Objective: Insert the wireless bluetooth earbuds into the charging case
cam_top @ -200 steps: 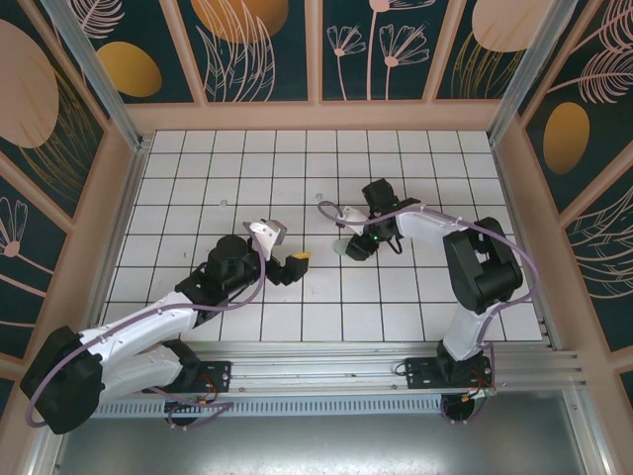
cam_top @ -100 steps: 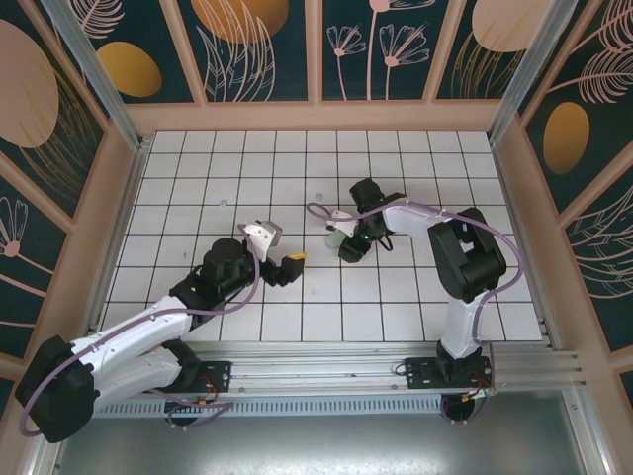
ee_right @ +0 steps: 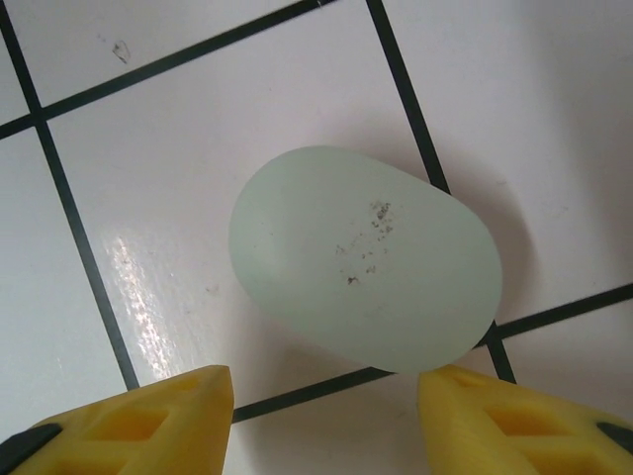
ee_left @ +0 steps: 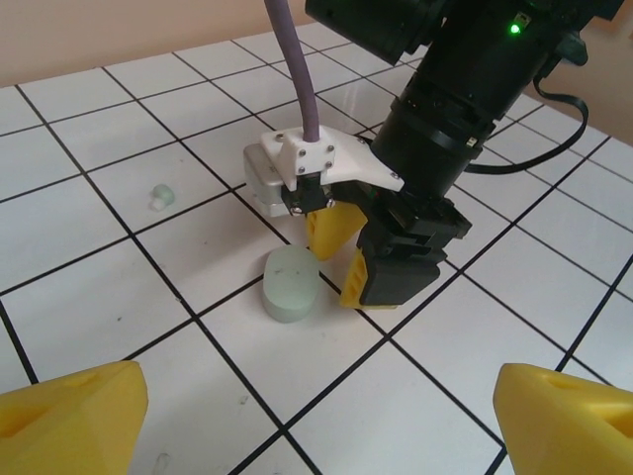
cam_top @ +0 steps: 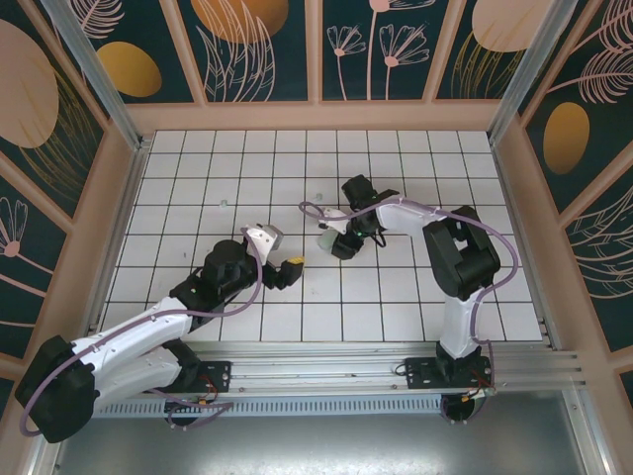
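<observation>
mint-green oval charging case (ee_right: 364,259) lies flat and closed on the white tiled counter (cam_top: 198,168), about mid-counter, with grey specks on its top. right gripper (ee_left: 348,265) points down just beside it. its yellow fingers (ee_right: 134,421) are parted, tips just short of the case's edge in the right wrist view, nothing clamped between them. left gripper (ee_left: 316,426) sits high over the counter, toward the near edge and the left edge from the case, facing it. its fingers (ee_left: 69,411) are spread wide, released, empty. one tiny mint earbud (ee_left: 158,196) sits loose on a tile, apart from the case, on its far-edge side, not inside it. purple cable (ee_left: 297,79) runs over the right wrist.
</observation>
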